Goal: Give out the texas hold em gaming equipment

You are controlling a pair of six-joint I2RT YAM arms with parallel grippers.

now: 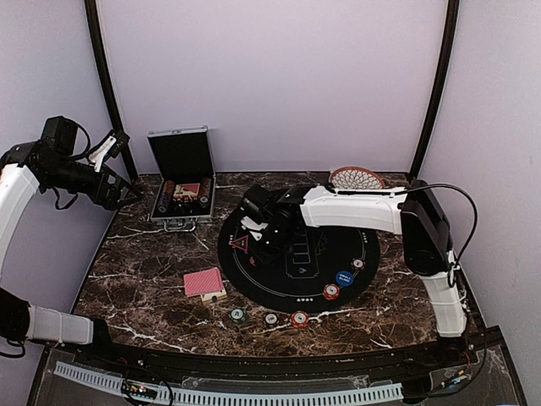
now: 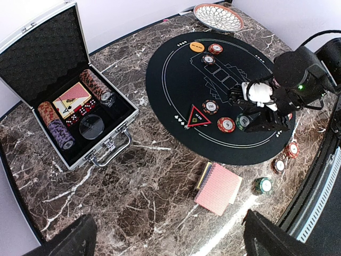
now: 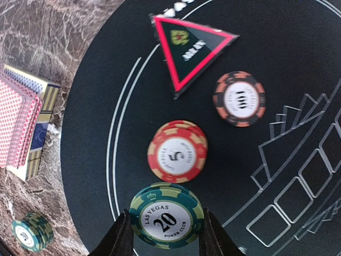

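At the black mat's [image 3: 298, 80] edge, the right gripper [image 3: 166, 237] pinches a green chip [image 3: 166, 216], seemingly to lay it beside a red chip [image 3: 177, 151]; the left gripper [image 2: 169, 221] hangs spread.

The brown white-veined marble-look tabletop [image 2: 133, 208] is shining glossy; the round black mat [image 2: 176, 80] is looking matt, cloth-like; the silver metal case [image 1: 178, 132] is gleaming; the green striped poker chip [image 3: 167, 215] is showing a smooth plastic sheen.
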